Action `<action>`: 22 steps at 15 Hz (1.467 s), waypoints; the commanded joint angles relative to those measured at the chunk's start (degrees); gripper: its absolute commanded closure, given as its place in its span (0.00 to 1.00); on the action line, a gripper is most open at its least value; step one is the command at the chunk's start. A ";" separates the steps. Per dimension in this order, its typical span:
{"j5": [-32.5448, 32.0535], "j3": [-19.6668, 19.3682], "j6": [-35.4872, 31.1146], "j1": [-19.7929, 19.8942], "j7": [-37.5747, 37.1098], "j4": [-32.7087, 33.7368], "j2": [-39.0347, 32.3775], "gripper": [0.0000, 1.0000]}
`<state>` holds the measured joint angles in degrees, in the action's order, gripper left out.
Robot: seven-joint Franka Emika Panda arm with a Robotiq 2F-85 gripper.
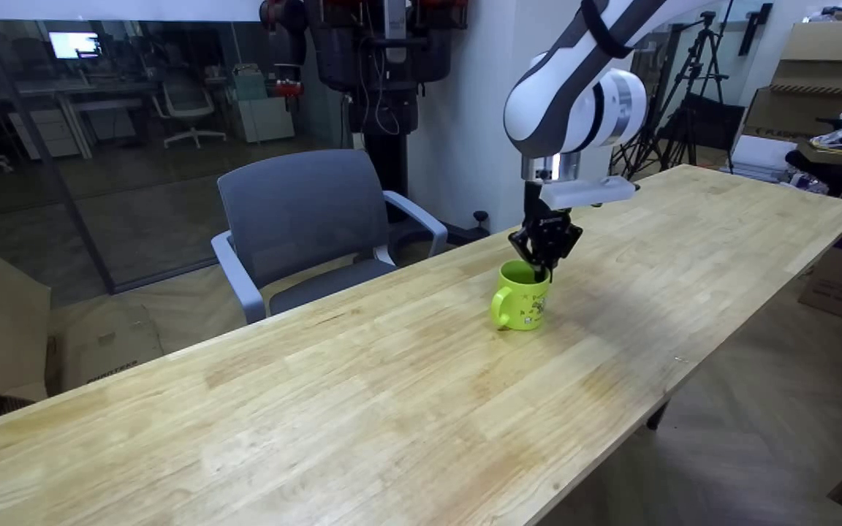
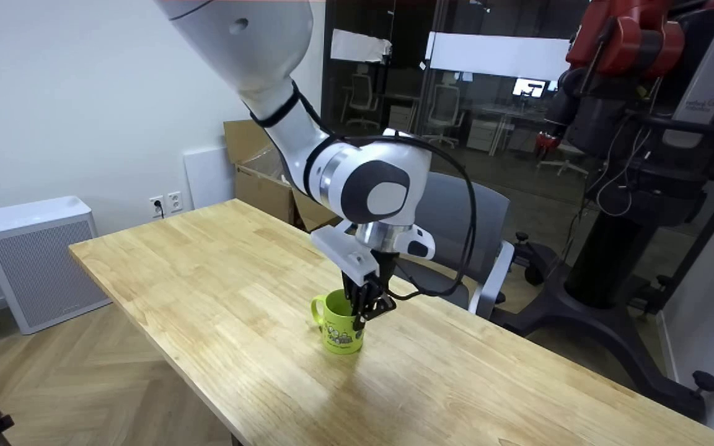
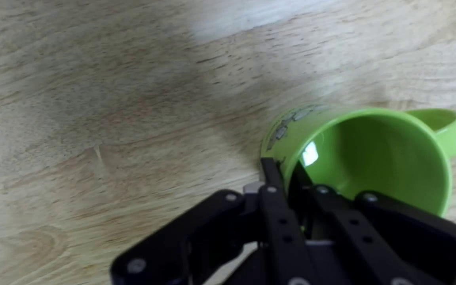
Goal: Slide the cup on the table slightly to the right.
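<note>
End effector point(image 3: 286, 171) pinches the cup point(image 3: 386, 154) (background robot point(image 2: 651, 198) reads "rethink").

Lime-green cup point(image 1: 522, 305); pale grained table point(image 1: 333, 416)

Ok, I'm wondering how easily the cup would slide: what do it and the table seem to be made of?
The cup: smooth and glossy, perhaps glazed ceramic, though hard plastic could look similar; in the wrist view a sharp glint shows inside it.
The table: apparently wood with a soft sheen, showing grain and block-like seams, though a printed laminate can't be ruled out.
</note>
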<state>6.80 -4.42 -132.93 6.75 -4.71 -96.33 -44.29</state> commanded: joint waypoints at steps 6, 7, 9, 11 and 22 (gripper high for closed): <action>9.30 -1.79 -1.02 3.48 -12.34 3.01 -0.70 0.97; 10.04 -2.29 -1.32 3.73 -13.78 2.88 -0.67 0.97; 11.30 -3.31 -2.12 3.77 -17.25 2.61 -0.74 0.97; 12.02 -4.56 -2.97 3.30 -21.53 2.54 -1.13 0.97; 13.36 -6.55 -4.41 2.01 -39.10 2.27 -1.74 0.97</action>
<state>19.39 -10.28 -137.48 9.45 -40.07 -94.90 -46.02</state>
